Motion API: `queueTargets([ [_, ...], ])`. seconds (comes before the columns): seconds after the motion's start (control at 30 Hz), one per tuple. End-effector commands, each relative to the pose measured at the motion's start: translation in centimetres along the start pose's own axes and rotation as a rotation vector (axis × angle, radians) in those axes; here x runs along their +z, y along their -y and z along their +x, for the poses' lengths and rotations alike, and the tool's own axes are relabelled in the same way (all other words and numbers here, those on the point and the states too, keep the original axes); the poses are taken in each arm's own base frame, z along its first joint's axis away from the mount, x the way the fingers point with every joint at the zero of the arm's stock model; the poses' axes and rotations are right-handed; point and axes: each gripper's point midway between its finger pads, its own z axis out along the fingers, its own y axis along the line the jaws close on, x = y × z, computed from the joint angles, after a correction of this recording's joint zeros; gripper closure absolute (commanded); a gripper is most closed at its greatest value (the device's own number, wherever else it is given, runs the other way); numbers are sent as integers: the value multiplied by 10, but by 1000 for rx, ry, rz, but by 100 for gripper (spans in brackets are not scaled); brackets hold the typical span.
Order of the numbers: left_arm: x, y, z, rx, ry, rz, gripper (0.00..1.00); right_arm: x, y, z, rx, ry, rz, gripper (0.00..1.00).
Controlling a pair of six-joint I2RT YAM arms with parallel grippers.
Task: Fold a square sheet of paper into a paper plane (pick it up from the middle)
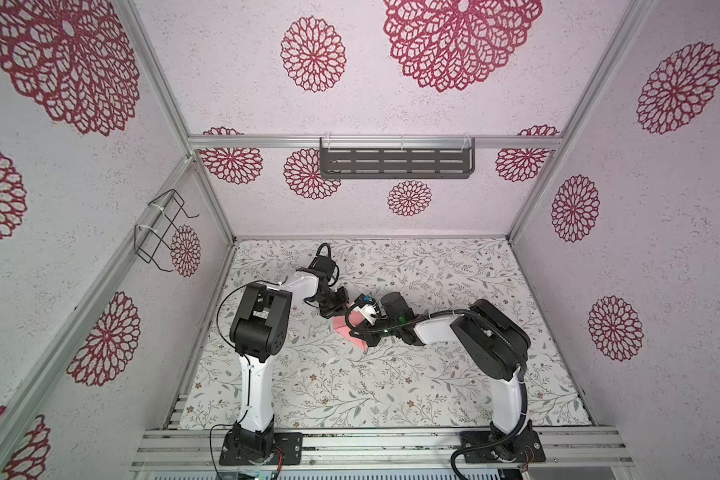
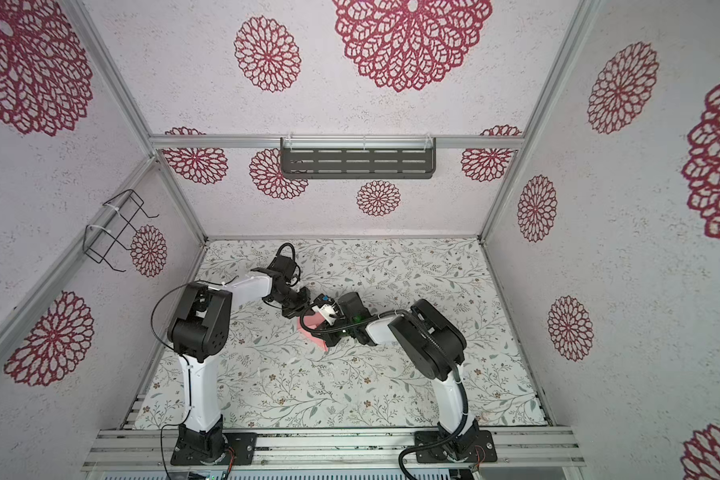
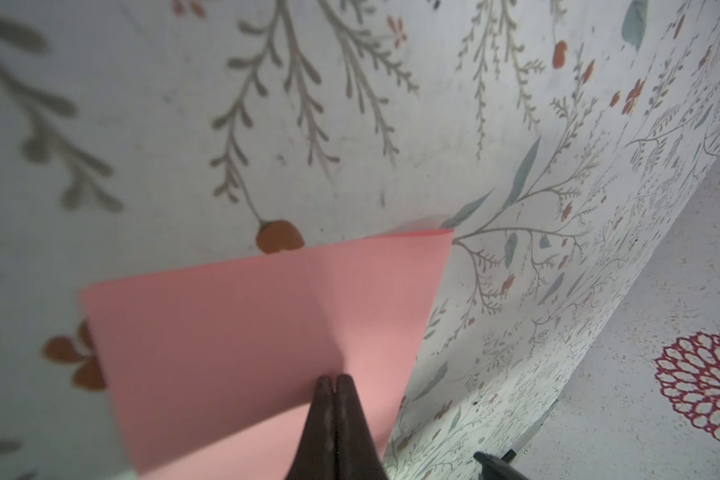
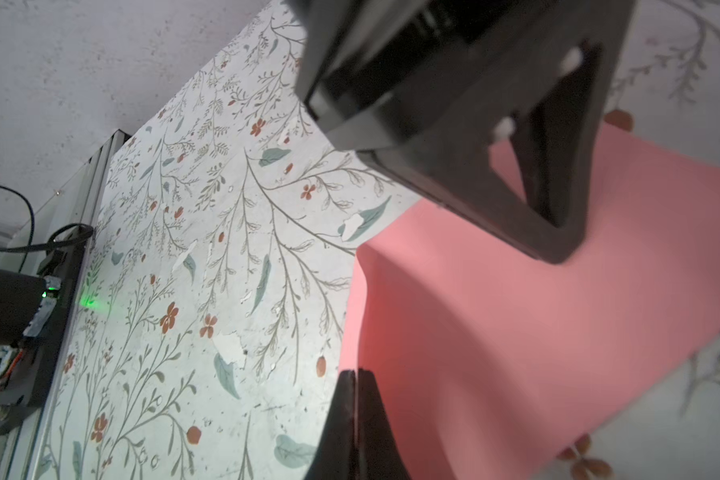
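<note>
Paper (image 1: 344, 328), a salmon-pink sheet, sits near the middle of the flowered table cover (image 1: 350, 395) in a top view, with both arms bent in over it. On the left, the left gripper (image 3: 333, 380) has its jaws pressed together. Its tips are down on the sheet's inner area, where a faint crease (image 3: 323, 291) runs away from them; whether a pinch of paper is caught between them I cannot tell. Toward the right, the sheet bows upward and its edge rises to the right gripper (image 4: 355, 374), whose jaws are closed on that edge, as far as the right wrist view shows. The step in hand seems to be a fold, with one side pinned while the other is carried over. To do it well, the left tips should press straight down on the crease line without sliding. The right should swing its edge over in a low arc and meet the opposite edge squarely before any flattening. Pulling sideways would likely drag the sheet and skew the fold.
</note>
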Motion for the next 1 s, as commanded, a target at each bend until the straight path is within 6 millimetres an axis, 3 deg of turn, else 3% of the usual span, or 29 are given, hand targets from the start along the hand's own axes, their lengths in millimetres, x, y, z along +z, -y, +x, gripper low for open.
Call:
queueTargets([
  [0.0,19,-29,18,-26,-77,-81,100,-3,7,-10,75,0,12,100],
  [0.97,22,-28,20,-48,-88,-37,100,9,14,2,157,-67,-13,94],
])
